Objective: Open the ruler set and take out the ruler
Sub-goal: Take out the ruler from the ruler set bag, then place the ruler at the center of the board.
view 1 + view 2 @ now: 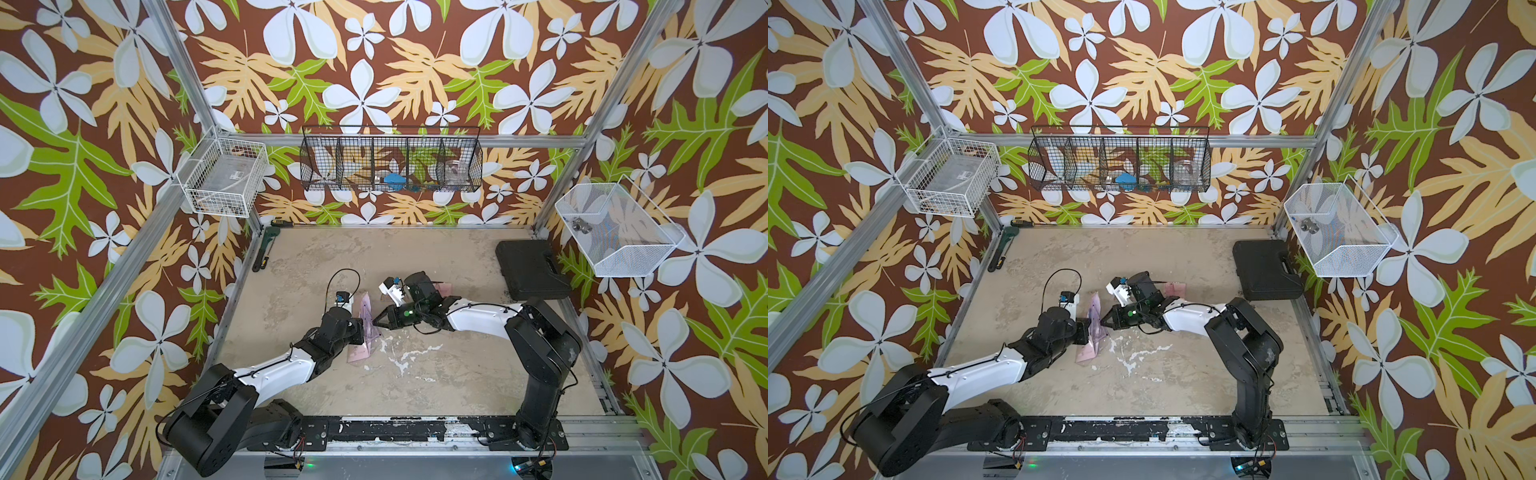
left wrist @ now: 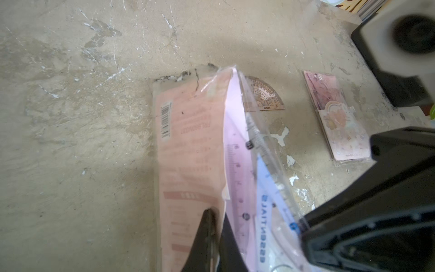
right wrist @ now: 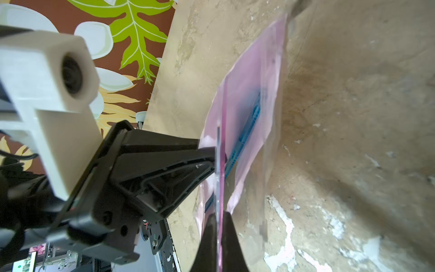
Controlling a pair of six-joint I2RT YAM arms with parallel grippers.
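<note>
- Clear plastic ruler set (image 1: 369,316), pink card inside, stands on edge at mid-desk (image 1: 415,374), between the two arms.
- Left pincer (image 2: 216,219) is pinched tight on the set's card side.
- Right pincer (image 3: 220,219) is clamped on the set's opposite thin edge. Cannot tell if it nips only the plastic or also a piece inside.
- Pink ruler (image 2: 237,179) sits inside the pouch, its scale readable through the plastic.
- Protractor (image 2: 261,96) lies flat on the desk just beyond the set, with a pink card pack (image 2: 336,117) near it.
- Black case (image 1: 532,270) is at the far right corner, well apart.
</note>
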